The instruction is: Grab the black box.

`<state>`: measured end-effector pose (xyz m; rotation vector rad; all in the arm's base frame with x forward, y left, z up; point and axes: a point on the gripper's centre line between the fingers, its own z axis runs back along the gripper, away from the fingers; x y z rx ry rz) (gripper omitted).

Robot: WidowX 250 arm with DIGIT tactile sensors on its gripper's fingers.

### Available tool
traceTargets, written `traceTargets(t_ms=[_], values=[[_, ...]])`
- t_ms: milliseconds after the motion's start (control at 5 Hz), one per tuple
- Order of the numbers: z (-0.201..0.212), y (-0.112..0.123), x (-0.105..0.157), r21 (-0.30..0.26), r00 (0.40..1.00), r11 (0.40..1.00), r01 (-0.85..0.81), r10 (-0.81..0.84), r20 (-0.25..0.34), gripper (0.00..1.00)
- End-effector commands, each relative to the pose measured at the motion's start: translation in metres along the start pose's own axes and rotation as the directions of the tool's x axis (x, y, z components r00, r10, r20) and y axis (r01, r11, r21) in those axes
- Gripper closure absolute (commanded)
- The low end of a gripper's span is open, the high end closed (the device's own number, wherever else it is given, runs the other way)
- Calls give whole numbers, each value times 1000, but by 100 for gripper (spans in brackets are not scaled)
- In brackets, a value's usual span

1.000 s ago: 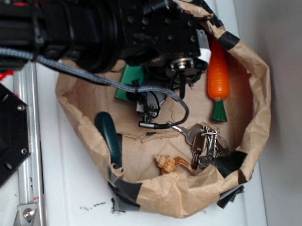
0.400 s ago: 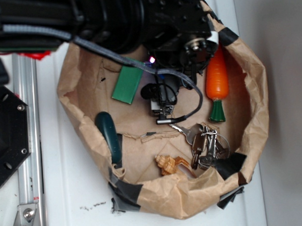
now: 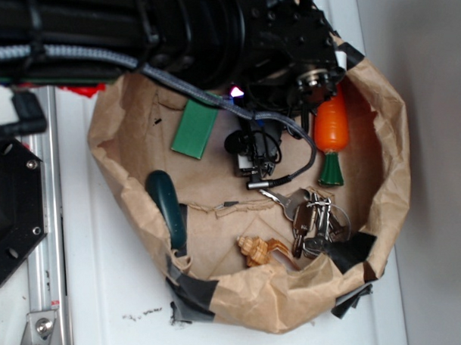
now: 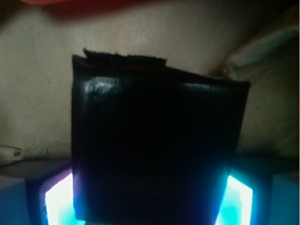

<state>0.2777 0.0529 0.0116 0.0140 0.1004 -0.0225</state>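
In the exterior view the arm's dark bulk covered the top of the frame and hid most of the black box — only a dark lump showed at centre beneath the gripper, its fingers too small and cluttered by cable to make out. The wrist view was filled by the box, its lower edge cut off at the bottom of the frame, standing between the two glowing fingertips at lower left and lower right, on the brown paper basket. The fingertips sat just at the box's sides, roughly a box-width apart, though whether they pressed on it could not be told; the orange carrot lay to the right of the gripper and the green card to its left.
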Motion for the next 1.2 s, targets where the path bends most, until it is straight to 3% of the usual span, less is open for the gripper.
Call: traceTargets(t_ms=[0,200,400,600,800,1000], values=[[-5,-4,-1,12,1000,1000,-10,10,27,100],[29,-12,-14,70,995,995,76,-80,61,100],[77,-31,-29,124,962,969,214,-231,144,100],[126,-42,-44,138,937,960,245,-271,219,100],[157,-47,-43,90,939,959,270,-283,197,100],[154,-50,-38,74,949,963,258,-267,170,100]])
